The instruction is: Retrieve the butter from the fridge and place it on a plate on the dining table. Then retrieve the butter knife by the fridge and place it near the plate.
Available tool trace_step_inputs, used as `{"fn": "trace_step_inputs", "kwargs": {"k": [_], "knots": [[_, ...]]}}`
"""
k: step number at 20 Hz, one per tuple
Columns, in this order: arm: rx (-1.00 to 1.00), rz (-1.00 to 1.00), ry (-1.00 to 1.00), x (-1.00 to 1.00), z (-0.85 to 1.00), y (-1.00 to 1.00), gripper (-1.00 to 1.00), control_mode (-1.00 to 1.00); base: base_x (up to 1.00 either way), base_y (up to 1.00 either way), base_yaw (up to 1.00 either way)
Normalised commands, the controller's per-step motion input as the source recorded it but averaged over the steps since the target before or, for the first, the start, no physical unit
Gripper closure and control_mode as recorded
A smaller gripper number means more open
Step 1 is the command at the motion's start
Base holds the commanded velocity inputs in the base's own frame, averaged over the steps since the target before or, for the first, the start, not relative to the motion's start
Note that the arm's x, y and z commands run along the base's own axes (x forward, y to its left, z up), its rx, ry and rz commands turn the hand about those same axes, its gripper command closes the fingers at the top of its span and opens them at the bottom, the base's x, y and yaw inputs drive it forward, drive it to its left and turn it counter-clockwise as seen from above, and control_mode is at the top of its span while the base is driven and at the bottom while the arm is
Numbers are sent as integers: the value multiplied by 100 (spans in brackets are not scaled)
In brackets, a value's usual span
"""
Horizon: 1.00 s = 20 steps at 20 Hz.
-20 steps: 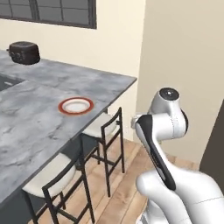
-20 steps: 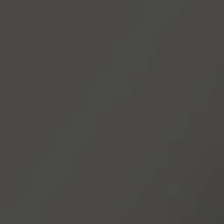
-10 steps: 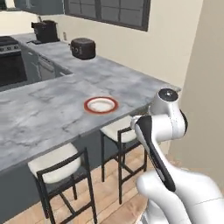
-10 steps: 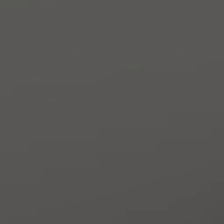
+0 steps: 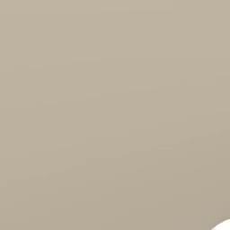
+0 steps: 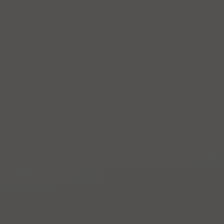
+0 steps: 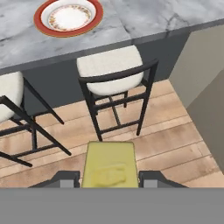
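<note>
No writing, label, brand, number or sign can be read anywhere. The plate [image 7: 68, 16] on the table [image 7: 144, 17] bears only a speckled ring pattern, and the butter [image 7: 109, 166] has a blurred embossed mark, not legible.

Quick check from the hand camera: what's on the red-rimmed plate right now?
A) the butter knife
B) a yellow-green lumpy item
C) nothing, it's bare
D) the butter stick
C: the plate on the dining table shows a bare white centre, while the butter sits between the jaws of the gripper, above the wooden floor by the stool.
</note>
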Motion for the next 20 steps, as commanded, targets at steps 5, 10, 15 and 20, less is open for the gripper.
{"fn": "trace_step_inputs", "kwargs": {"k": [5,10,15,20], "knots": [[0,0,0,0,0,0,100,100,40,-83,35],[0,0,0,0,0,0,100,100,65,-24,8],[0,0,0,0,0,0,100,100,65,20,-1],[0,0,0,0,0,0,100,100,49,34,0]]}}
